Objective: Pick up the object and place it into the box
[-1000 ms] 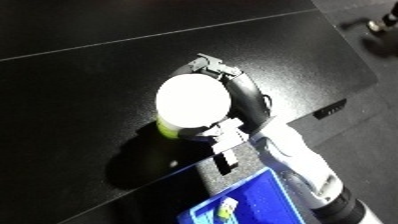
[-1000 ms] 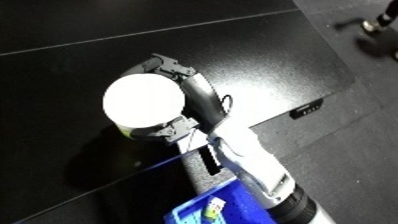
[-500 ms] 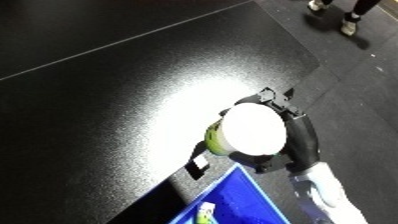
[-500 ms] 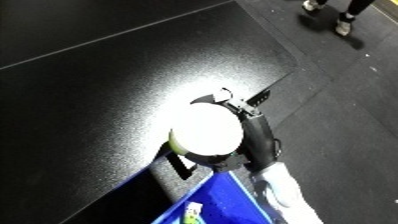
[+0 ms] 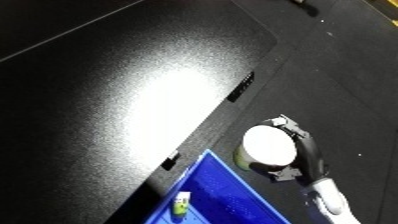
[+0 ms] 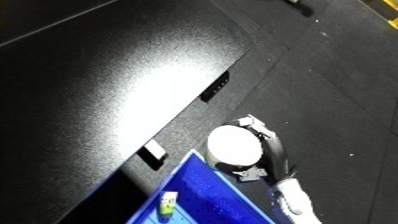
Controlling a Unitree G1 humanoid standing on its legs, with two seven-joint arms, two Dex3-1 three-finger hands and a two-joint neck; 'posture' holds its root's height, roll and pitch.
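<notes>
One hand, the right (image 5: 300, 150), is now carrying the cup (image 5: 266, 147) off the table (image 5: 133, 100), fingers curled around it, nearing the bin (image 5: 222, 200)

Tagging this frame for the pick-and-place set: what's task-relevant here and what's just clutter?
Task things:
- round white-topped object, held in the right hand
- blue bin, its corner just beside the object

Just lying about:
- small green and white item already inside the bin
- black table
- dark floor
</notes>
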